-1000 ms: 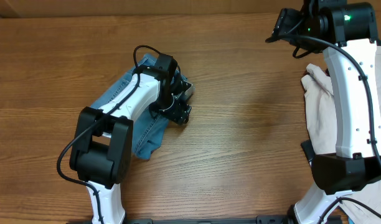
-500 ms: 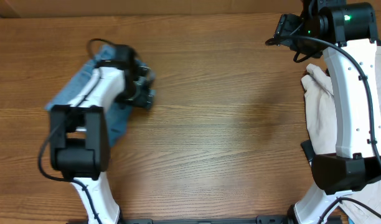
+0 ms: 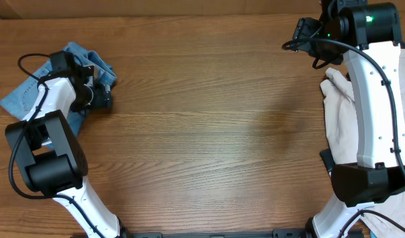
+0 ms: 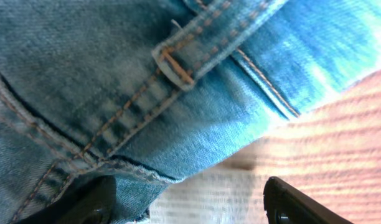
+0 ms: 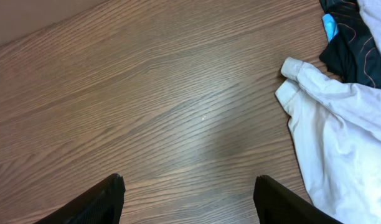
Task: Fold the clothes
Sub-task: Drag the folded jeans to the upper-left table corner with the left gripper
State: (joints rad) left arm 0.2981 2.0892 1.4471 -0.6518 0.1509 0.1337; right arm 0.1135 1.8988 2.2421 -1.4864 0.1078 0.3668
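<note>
Jeans (image 3: 17,98) bundle diagonal, lower-left to upper-right | left end effector (image 4: 187,202) apart | right end effector (image 5: 187,193) apart

Jeans (image 3: 17,98) light-blue, orange stitching (image 4: 125,109); table (image 3: 222,132) brown woodgrain.

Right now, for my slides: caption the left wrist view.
Open left gripper over light-blue jeans, wooden table beside.

The jeans (image 4: 116,74) under my left wrist are faded denim cloth, coarse in weave, with raised tan stitching. The table (image 3: 216,132) is smooth wood grain with a faint sheen. The white garment (image 5: 340,143) is matt, creased cloth.
</note>
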